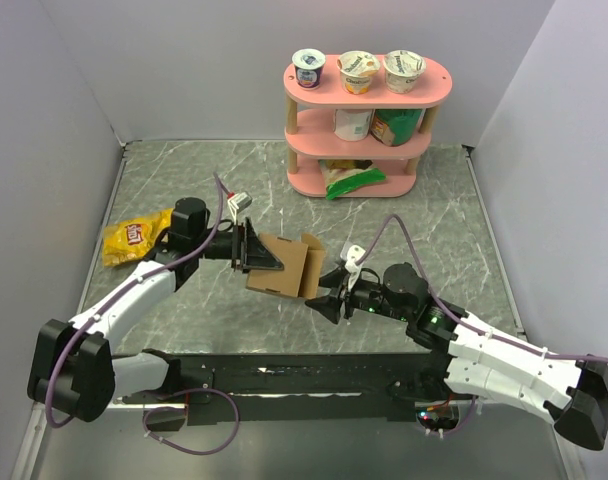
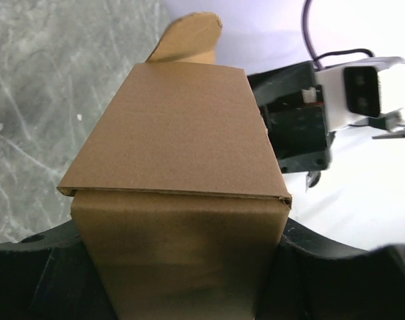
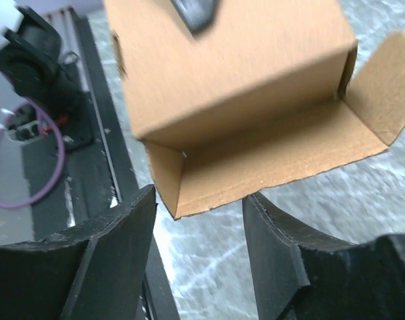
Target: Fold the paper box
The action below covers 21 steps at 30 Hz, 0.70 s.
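Top external: paper box at centre frame, between both arms

The paper box (image 1: 284, 265), partly folded with its right-hand flaps open, lies at the centre of the frame over the marbled table (image 1: 184, 180). The left gripper (image 1: 254, 248) is clamped on its left end. The right gripper (image 1: 329, 298) sits at the box's lower right corner, its fingers (image 3: 122, 247) apart beside a loose flap edge.

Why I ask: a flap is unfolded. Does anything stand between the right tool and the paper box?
Nothing visible does. The right tool stands open at the paper box's open end; the left tool grips its other end.
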Available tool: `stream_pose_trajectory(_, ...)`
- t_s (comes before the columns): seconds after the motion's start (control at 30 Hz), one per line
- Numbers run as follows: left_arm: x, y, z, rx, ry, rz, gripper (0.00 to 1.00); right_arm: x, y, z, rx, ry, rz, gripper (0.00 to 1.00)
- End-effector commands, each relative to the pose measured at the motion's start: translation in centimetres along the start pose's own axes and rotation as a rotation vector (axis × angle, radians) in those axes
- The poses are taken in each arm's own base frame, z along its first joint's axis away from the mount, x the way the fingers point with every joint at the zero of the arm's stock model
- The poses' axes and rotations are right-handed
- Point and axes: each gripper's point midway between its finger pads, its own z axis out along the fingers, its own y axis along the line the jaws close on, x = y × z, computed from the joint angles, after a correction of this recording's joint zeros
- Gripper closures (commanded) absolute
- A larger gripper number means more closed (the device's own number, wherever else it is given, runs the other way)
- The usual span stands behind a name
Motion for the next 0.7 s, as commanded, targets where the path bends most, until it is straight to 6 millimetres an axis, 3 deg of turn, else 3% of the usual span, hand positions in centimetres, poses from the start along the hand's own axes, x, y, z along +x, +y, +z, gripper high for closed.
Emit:
stream_pose_trajectory(0.0,-0.7,-0.1,0.2,-0.044,-0.047,0.081,0.57,-5.0,1.9,0.2,-0.085,-0.149,0.007,0.4)
stream_pose_trajectory(0.27,-0.6,-1.1,0.3,0.008,-0.036,0.131,0.57,-4.7,1.8,0.7,-0.076,-0.124,0.019,0.37)
stream_pose_trajectory(0.3,-0.5,-2.0,0.2,0.054,-0.026,0.151,0.57,-4.6,1.5,0.7,-0.052,-0.115,0.035,0.34)
stream_pose_trajectory(0.33,-0.1,-1.6,0.1,0.067,-0.017,0.138,0.57,-4.3,1.0,0.6,-0.021,-0.098,0.045,0.23)
stream_pose_trajectory(0.43,0.5,-1.7,-0.7,0.103,0.005,0.136,0.57,-3.5,-1.2,-0.8,0.1,-0.073,0.012,0.07)
stream_pose_trajectory(0.67,1.1,-2.3,-1.2,0.12,0.059,0.222,0.57,-4.6,-2.1,-4.7,0.157,-0.1,-0.067,0.0)
